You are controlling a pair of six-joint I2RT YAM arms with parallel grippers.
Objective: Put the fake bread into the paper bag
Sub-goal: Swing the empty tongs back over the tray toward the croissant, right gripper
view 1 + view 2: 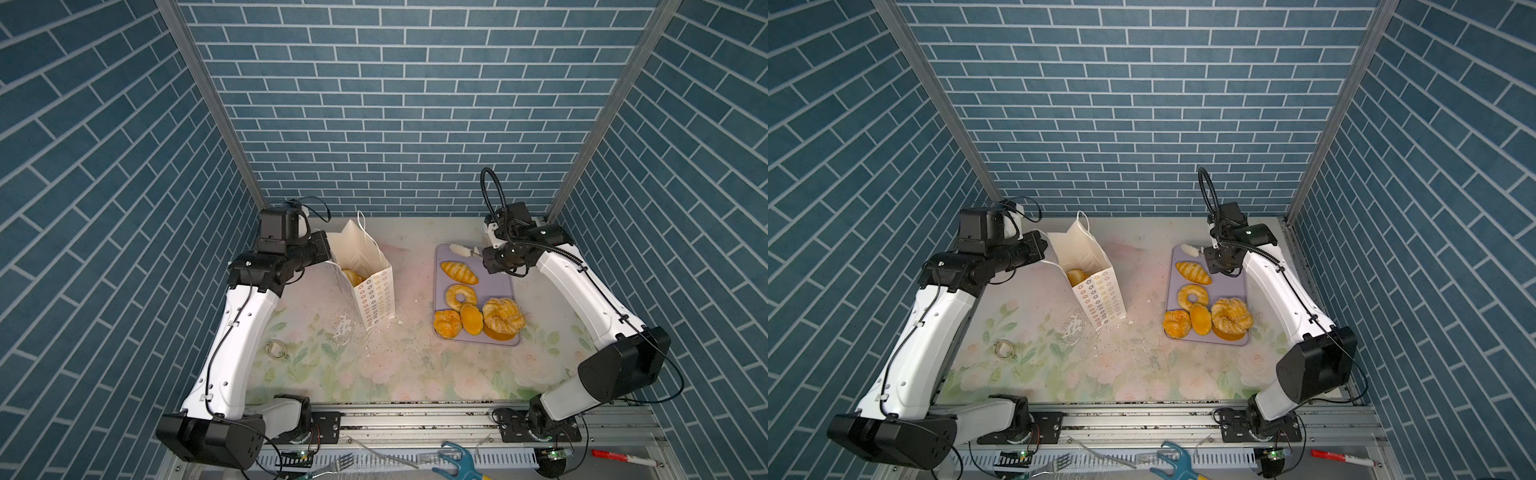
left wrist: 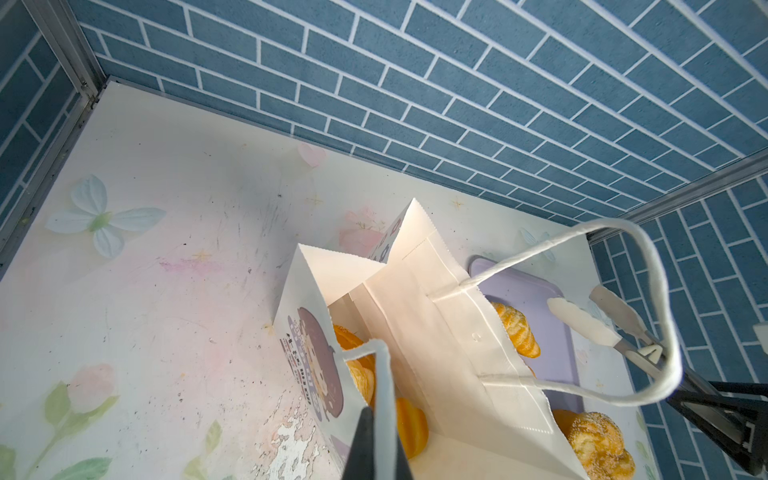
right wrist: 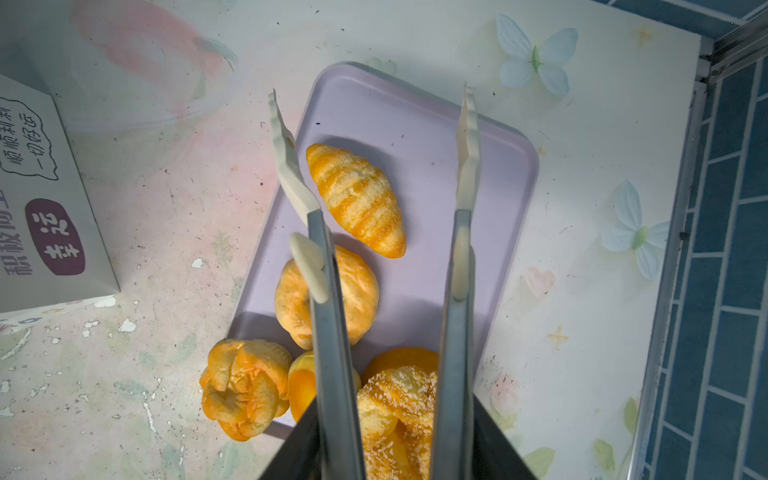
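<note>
Right wrist view: half-open, empty white-tipped steel tongs (image 3: pixel 457 332) frame a golden toy croissant (image 3: pixel 357 199) on the lavender tray (image 3: pixel 436 145). Left gripper (image 2: pixel 372 424) pinches the white paper bag (image 2: pixel 440 332).

A: How much bread (image 1: pixel 353 276) is in the bag (image 1: pixel 374 299)?

B: Can't count it. In both top views the walls hide all but a golden patch. The left wrist view shows only parts of a few pieces.

A: The left gripper (image 2: pixel 371 440)?

B: From above it's in sight at the end of its arm (image 1: pixel 291 253). Its camera catches only dark tips at the picture's edge, pinched on the bag's handle (image 2: pixel 384 374).

A: And on the tray (image 1: pixel 498 274)?

B: An orange piece (image 1: pixel 498 336) lies mostly under the twist (image 1: pixel 503 316), so I can't tell its shape. In the right wrist view the tongs (image 3: pixel 332 332) cover the hole of the doughnut (image 3: pixel 361 291), and the edge cuts off the twist.

A: That small looped thing (image 1: pixel 276 349)?

B: Too small to name.
</note>
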